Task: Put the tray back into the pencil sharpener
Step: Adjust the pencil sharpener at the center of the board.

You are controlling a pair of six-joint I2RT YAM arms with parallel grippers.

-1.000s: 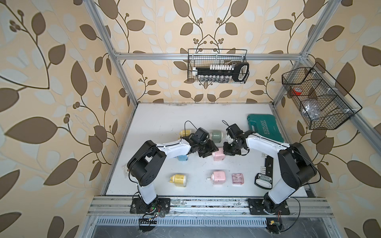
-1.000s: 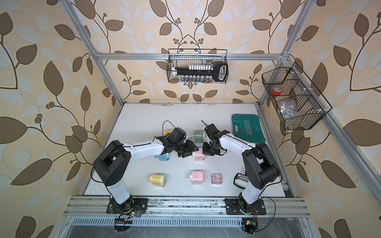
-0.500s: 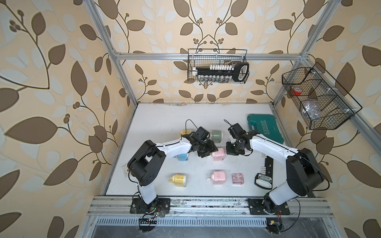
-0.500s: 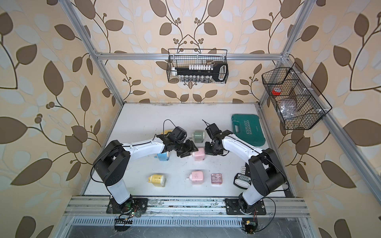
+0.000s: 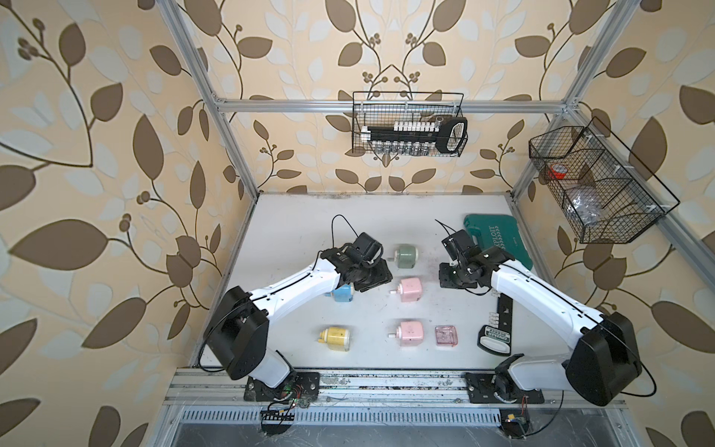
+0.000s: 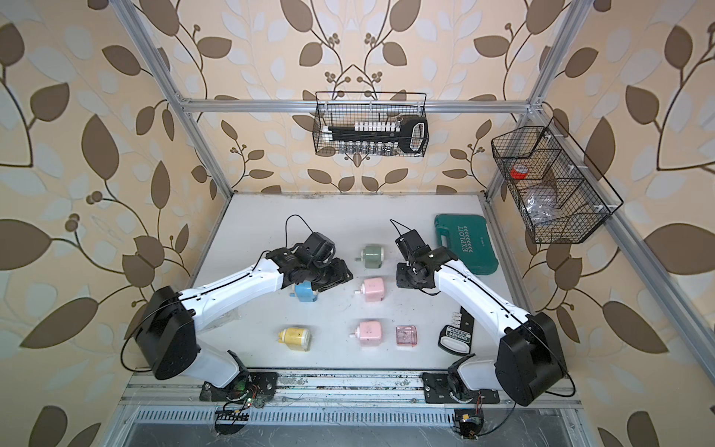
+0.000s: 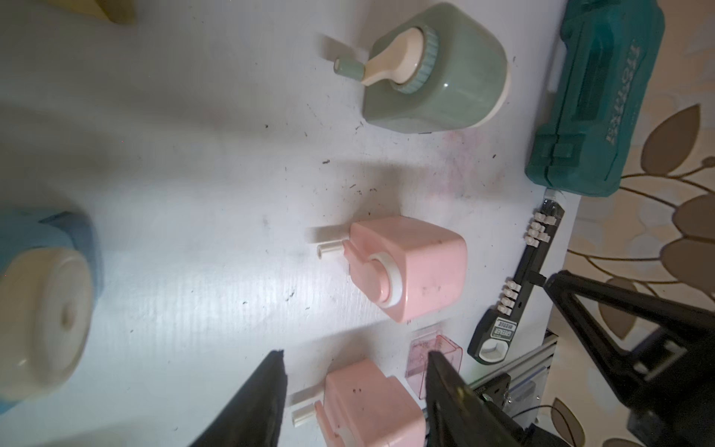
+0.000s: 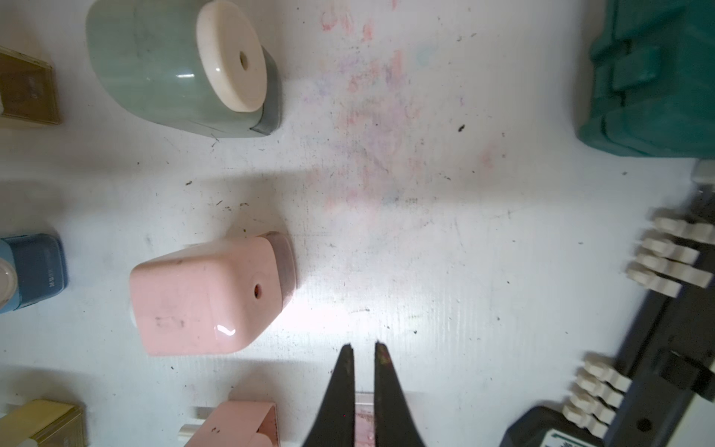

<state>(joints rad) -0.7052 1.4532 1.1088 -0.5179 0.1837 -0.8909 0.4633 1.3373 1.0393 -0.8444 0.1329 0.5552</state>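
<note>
Left jaws seen parted, nothing held; right jaws nearly closed, empty. Both hung over rear row, either side of rear pink sharpener [image 5: 408, 289]. Step judged: tray already pushed into rear pink sharpener, arms drawing away. Another tray left on worktop [image 5: 294, 232] near front edge, just beside front pink sharpener [image 5: 411, 332], uninserted. Next: both arms to be drawn further back from rear pink sharpener. Tray seen small, boxy, translucent pink.
</note>
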